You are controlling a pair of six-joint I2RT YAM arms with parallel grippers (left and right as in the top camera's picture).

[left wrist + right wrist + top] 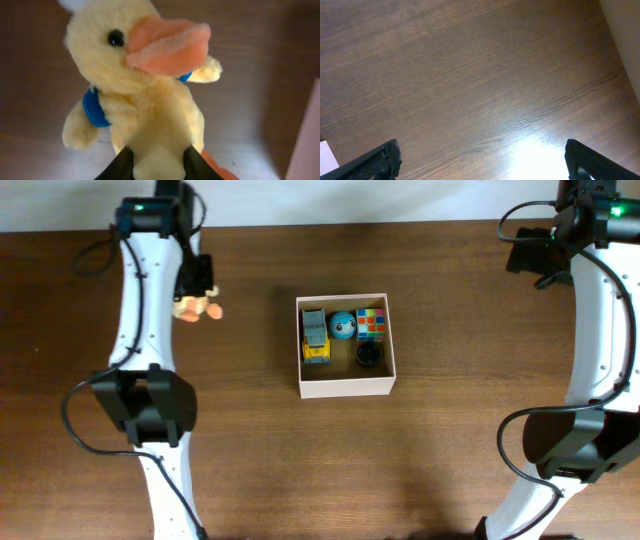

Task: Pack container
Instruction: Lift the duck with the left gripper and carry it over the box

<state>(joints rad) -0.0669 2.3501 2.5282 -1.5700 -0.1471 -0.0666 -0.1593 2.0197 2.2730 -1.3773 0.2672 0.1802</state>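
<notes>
1. the plush duck (pixel 145 100) is pinched at its body by the left gripper (pixel 159 162).
2. the right gripper (pixel 480 160) is spread wide, with nothing gripped.
3. the container (pixel 346 387) is set mid-table, right of the duck.

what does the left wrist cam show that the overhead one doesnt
Only left wrist: the plush duck close up, with its black eye, orange bill and blue scarf, and the left gripper pinching its body. Only overhead: what lies in the container: a yellow truck, a blue ball, a colour cube and a small black round thing. Both: the duck at that gripper, and the brown wooden table.
</notes>
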